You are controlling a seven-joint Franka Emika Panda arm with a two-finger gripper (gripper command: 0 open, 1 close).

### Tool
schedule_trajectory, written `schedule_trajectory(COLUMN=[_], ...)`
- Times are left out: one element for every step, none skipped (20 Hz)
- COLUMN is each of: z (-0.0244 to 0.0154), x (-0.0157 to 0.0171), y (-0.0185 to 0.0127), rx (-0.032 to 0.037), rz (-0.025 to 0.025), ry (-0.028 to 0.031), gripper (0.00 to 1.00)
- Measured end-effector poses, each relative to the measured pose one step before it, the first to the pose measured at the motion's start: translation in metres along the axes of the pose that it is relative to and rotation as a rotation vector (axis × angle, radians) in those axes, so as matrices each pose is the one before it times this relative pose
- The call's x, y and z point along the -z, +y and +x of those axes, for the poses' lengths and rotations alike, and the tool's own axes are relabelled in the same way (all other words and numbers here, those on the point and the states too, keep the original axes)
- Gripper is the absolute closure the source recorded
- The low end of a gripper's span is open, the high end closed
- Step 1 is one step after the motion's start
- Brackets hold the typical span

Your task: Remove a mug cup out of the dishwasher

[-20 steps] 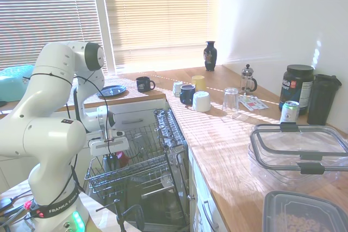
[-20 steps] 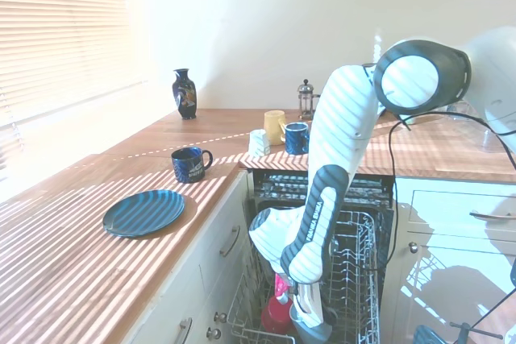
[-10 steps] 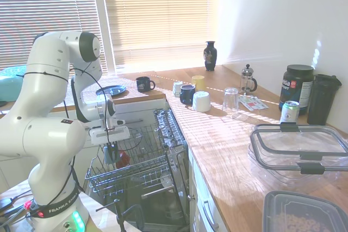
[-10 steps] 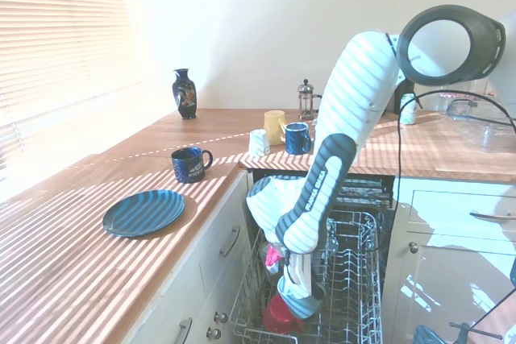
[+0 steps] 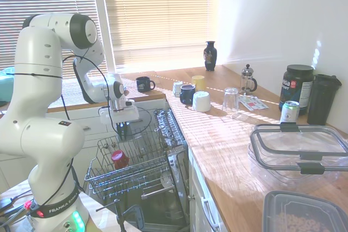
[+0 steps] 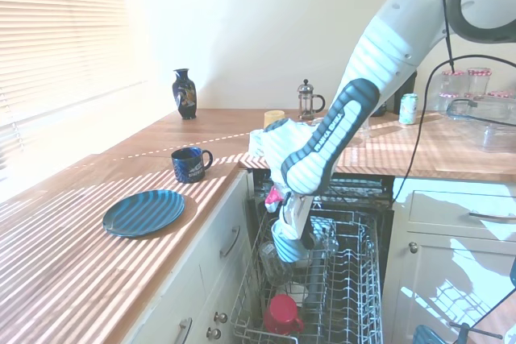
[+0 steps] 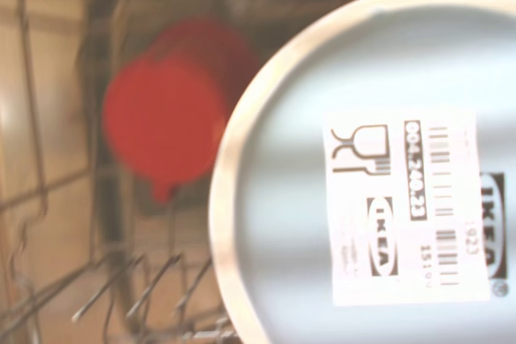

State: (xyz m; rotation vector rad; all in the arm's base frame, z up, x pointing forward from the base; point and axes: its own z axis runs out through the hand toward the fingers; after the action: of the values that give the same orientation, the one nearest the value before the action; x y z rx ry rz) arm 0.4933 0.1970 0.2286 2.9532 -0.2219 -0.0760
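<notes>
Tool [image 6: 290, 241] closed on the mug cup [image 6: 288, 247], hanging at centre frame of the second exterior view, above the dishwasher [image 6: 339, 296] rack. Red mug [image 6: 282, 312] sits below. Judgement: lift straight until clear of tines, then swing to the table [image 6: 89, 247]; keep the grip firm.

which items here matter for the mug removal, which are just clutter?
Job:
mug cup, held by the gripper above the rack
dishwasher

Lying about:
red mug in the rack
navy mug
blue plate
vase
French press
</notes>
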Motion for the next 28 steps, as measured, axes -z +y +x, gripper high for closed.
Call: schedule_trajectory(z=[0.00641,0.00678,0.00777,0.00756,0.00647,0.00608,0.00593,0.00539,0.00525,0.00424,0.00462,0.00513,0.00525,0.00576,0.00497,0.00392,0.00270,0.00237,0.00180,0.00239,0.00387,0.00470,0.00636,0.00773,0.00804,0.00875,0.00872,0.00884], x=[0.01356,0.01317,0.01272,0.01242,0.01090,0.00897,0.00833,0.00713,0.00588,0.00521,0.00493,0.00580,0.00593,0.00545,0.00463,0.00380,0.00171,0.00082,0.00092,0.00081,0.00154,0.00163,0.00132,0.00034,-0.00077,-0.00226,-0.00344,-0.00430], y=[0.01146,0.01196,0.01319,0.01395,0.01409,0.01537,0.01548,0.01438,0.01342,0.01165,0.00987,0.00865,0.00813,0.00808,0.00748,0.00642,0.00452,0.00274,0.00077,-0.00097,-0.00201,-0.00200,-0.00209,-0.00195,-0.00149,-0.00149,-0.00205,-0.00210], rx=[-0.03728,-0.03905,-0.04188,-0.03835,-0.03877,-0.04163,-0.03617,-0.03425,-0.03039,-0.02479,-0.02334,-0.02336,-0.02216,-0.02314,-0.01969,-0.01496,-0.01060,-0.00864,-0.00700,-0.00913,-0.00858,-0.00604,-0.00587,-0.00624,-0.00739,-0.00776,-0.00705,-0.00604], rz=[0.01774,0.01803,0.01989,0.01553,0.01621,0.01542,0.01138,0.01058,0.01017,0.00965,0.00727,0.00976,0.01019,0.00781,0.00364,-0.00013,-0.00319,-0.00353,-0.00460,-0.00396,-0.00255,-0.00337,-0.00521,-0.00665,-0.00747,-0.00876,-0.00876,-0.00886], ry=[0.01608,0.01367,0.01162,0.00880,0.00775,0.00489,0.00626,0.00513,0.00321,0.00216,0.00473,0.00479,0.00450,0.00529,0.00341,0.00104,-0.00214,-0.00308,-0.00470,-0.00409,-0.00234,-0.00307,-0.00499,-0.00660,-0.00716,-0.00841,-0.00832,-0.00796], gripper=[1.00,1.00,1.00,1.00,1.00,1.00,1.00,1.00,1.00,1.00,1.00,1.00,1.00,1.00,1.00,1.00,1.00,1.00,1.00,1.00,1.00,1.00,1.00,1.00,1.00,1.00,1.00,1.00])
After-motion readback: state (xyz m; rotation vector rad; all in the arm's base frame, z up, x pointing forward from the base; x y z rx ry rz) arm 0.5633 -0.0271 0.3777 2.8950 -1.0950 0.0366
